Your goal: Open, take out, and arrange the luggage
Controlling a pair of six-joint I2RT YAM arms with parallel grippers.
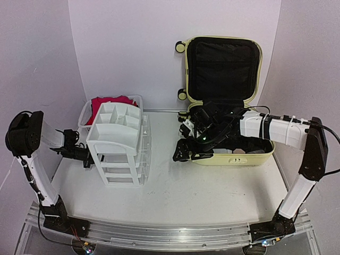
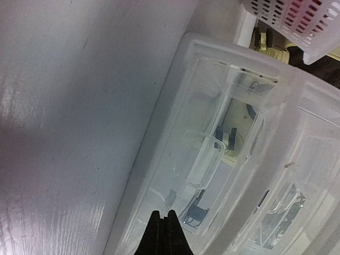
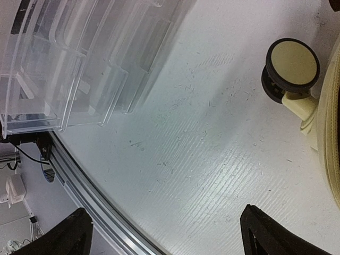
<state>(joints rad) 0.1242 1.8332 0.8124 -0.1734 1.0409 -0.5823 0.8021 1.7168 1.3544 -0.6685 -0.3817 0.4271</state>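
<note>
The pale yellow luggage [image 1: 249, 158] lies open at the back right of the table, with its black-lined lid [image 1: 223, 66] standing upright. My right arm reaches across its lower half and hides most of what is inside. My right gripper [image 1: 183, 151] hangs just past the case's left end, low over the table. In the right wrist view the right gripper [image 3: 170, 234] is open, only bare tabletop shows between its fingers, and one cream wheel [image 3: 292, 61] of the case is close by. My left gripper [image 1: 87, 156] is shut and empty beside the drawer organiser [image 1: 119, 146].
A white mesh basket [image 1: 85, 114] with red cloth stands behind the drawer organiser, at the left. In the left wrist view the shut left gripper [image 2: 163, 223] points at the organiser's translucent drawers [image 2: 212, 159]. The table's metal rail [image 3: 90, 186] runs along the near edge.
</note>
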